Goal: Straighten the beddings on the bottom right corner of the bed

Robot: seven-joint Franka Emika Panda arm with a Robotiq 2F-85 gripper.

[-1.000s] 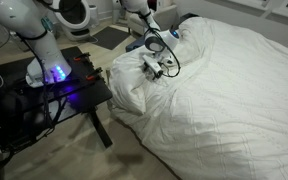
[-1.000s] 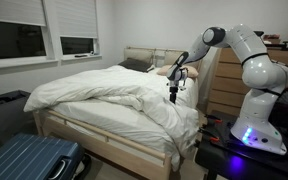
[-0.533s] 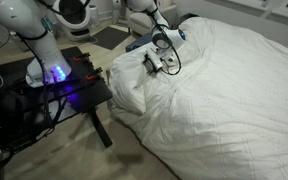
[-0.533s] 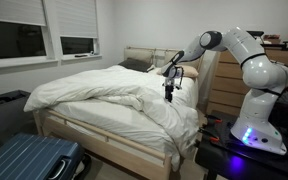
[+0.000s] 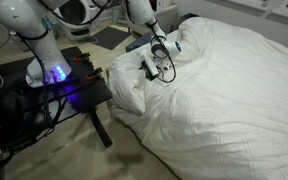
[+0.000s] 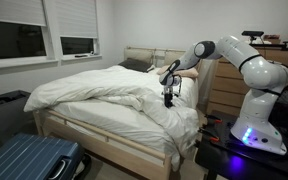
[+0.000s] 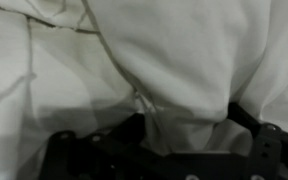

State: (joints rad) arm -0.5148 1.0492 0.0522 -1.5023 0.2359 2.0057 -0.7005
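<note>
The white, wrinkly beddings (image 5: 229, 95) cover the bed (image 6: 99, 142) and show in both exterior views (image 6: 94, 92). My gripper (image 5: 152, 68) is at the bed's near corner beside the robot table, pointing down into a bunched fold of the duvet (image 6: 168, 96). In the wrist view the gripper (image 7: 184, 140) has a thick fold of the beddings (image 7: 164, 50) between its dark fingers (image 7: 246, 125), which are still wide open and just starting to close, with creases running towards the gripper. The fingertips are buried in fabric.
The black robot table (image 5: 69, 95) stands close to the bed corner. A blue suitcase (image 6: 29, 160) lies on the floor by the bed's foot. A wooden dresser (image 6: 222, 85) stands behind the arm. A dark pillow (image 6: 136, 64) rests against the headboard.
My gripper has lowered a little while staying in the bunched fold. The arm's elbow has lowered too.
</note>
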